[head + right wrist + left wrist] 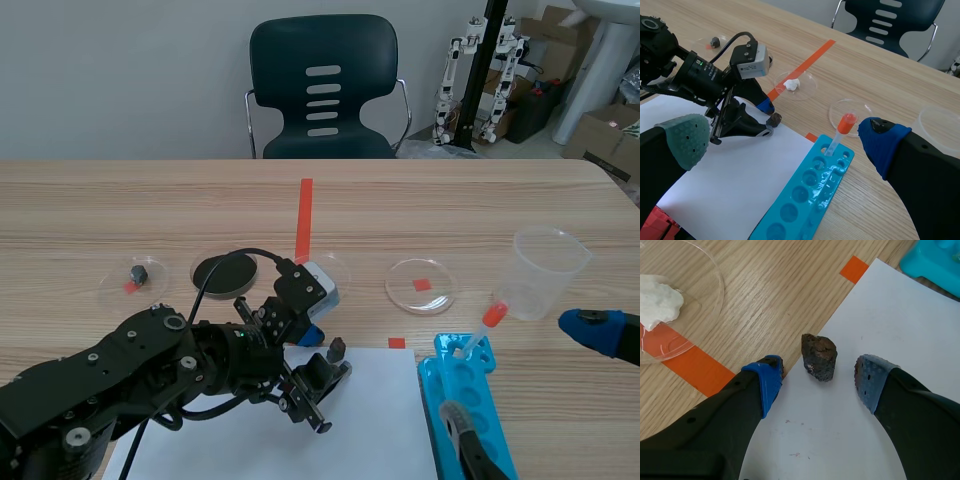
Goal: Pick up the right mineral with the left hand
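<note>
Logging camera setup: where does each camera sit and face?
Scene view: between the arms, facing the chair across the table; left arm shows low.
Left wrist view: above the open left hand, looking down at the mineral.
Right wrist view: behind the open right hand, facing the rack.
Both wrist views show the mineral.

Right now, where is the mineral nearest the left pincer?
In the left wrist view, the mineral lies on the white paper near its edge, untouched, inside the open left pincer.

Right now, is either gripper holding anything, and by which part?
Nothing is held. The left gripper is open around the dark mineral on the white paper, gaps showing at both pads. The right gripper is open and empty.
</note>
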